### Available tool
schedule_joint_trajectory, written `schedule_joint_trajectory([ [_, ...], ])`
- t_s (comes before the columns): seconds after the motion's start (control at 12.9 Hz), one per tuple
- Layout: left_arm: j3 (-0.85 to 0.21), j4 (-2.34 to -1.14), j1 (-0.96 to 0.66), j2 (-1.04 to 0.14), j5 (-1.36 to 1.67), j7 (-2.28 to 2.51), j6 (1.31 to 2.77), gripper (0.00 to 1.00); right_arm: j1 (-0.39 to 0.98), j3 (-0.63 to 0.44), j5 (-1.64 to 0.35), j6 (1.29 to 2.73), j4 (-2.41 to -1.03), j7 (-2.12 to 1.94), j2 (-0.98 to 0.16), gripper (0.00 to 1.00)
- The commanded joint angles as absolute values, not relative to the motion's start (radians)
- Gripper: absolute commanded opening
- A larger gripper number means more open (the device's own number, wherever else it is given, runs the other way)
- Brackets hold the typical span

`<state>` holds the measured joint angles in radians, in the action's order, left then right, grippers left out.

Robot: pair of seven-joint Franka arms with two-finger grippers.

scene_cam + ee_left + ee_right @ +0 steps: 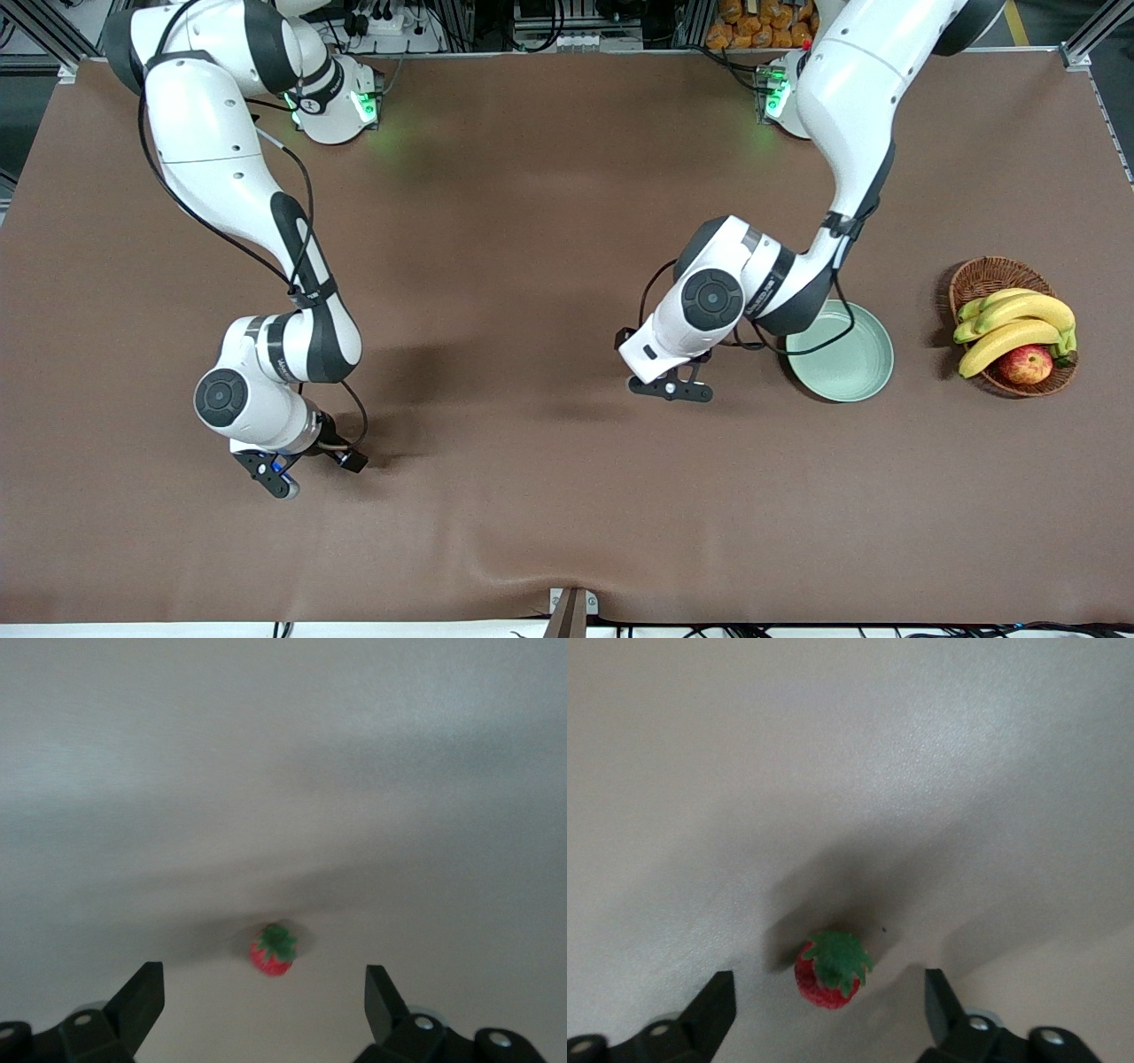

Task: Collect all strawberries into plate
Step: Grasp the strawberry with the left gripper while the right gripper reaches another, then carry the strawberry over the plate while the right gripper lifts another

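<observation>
Low in the left wrist frame, we see one strawberry (272, 950) on the brown surface (532, 230) between our left hand's (265, 1003) wide-open fingers. Our right hand (829, 1008) is open around another strawberry (829, 973), not gripping it. At the front frame's middle right sits the plate (852, 365), holding no berries.

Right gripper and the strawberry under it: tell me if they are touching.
Apart. The right wrist view shows the strawberry lying on the table between the open fingers of the right gripper, with bare cloth on both sides of it.
</observation>
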<state>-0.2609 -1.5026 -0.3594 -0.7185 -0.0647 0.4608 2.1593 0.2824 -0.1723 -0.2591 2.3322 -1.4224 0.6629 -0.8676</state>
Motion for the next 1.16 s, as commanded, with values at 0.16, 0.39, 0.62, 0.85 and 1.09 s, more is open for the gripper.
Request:
schedule_joint_trajectory([
  [0.16,-0.250,-1.503,-0.400,-0.770,-0.178,0.604,2.180,1.00,0.278,-0.170,-0.287,2.336,-1.425,0.670,-0.864,0.46],
  [0.39,-0.250,-1.505,-0.405,-0.796,-0.202,0.659,2.180,0.97,0.268,-0.170,-0.285,2.339,-1.424,0.663,-0.864,0.37],
  [0.62,-0.252,-1.511,-0.417,-0.816,-0.202,0.718,2.181,0.84,0.270,-0.170,-0.278,2.341,-1.419,0.661,-0.864,0.01],
  [0.85,-0.250,-1.523,-0.416,-0.822,-0.202,0.723,2.181,0.72,0.281,-0.172,-0.272,2.336,-1.413,0.658,-0.856,0.00],
  [1.09,-0.250,-1.522,-0.413,-0.822,-0.202,0.719,2.183,0.68,0.282,-0.173,-0.268,2.301,-1.384,0.653,-0.836,0.00],
])
